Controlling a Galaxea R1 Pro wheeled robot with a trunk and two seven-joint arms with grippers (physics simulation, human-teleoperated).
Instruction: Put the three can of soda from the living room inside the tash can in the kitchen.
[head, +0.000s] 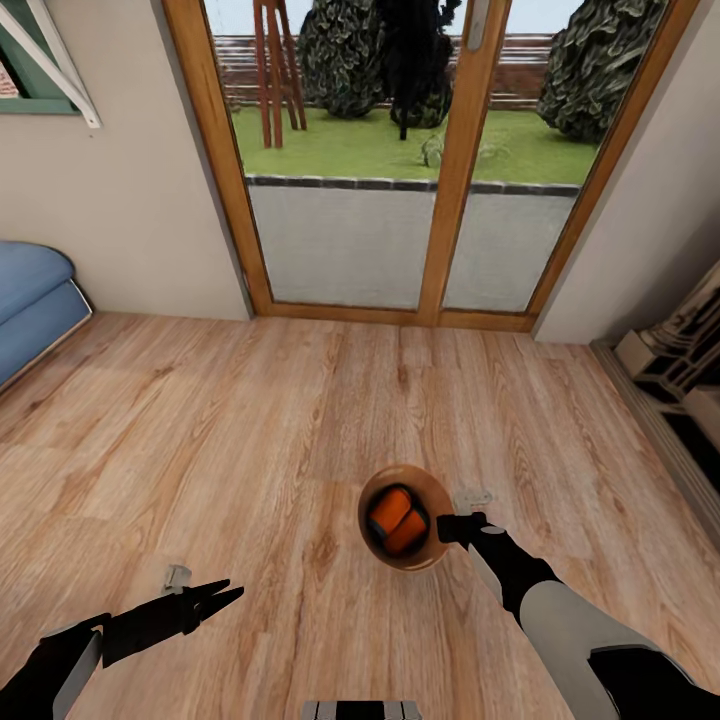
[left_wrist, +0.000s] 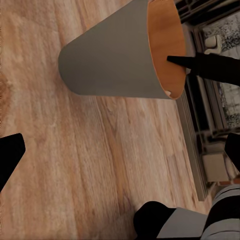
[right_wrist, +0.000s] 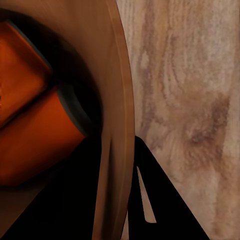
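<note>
Carrying step judged under way: the round tapered grey bucket with orange-brown inside (head: 385, 548) (two bright orange soda cans (head: 397, 521) inside) is clamped at its right rim by the right gripper (head: 447, 528), the left gripper (head: 218, 597) held apart and empty; transport to the kitchen is called for next.

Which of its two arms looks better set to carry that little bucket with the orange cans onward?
The right. Its gripper is already shut on the trash can's rim, one finger inside, one outside. Two orange soda cans lie inside. The left gripper hangs open, away from it.

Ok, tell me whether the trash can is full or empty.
Partly filled: the trash can holds two orange soda cans, lying side by side. A third isn't visible.
</note>
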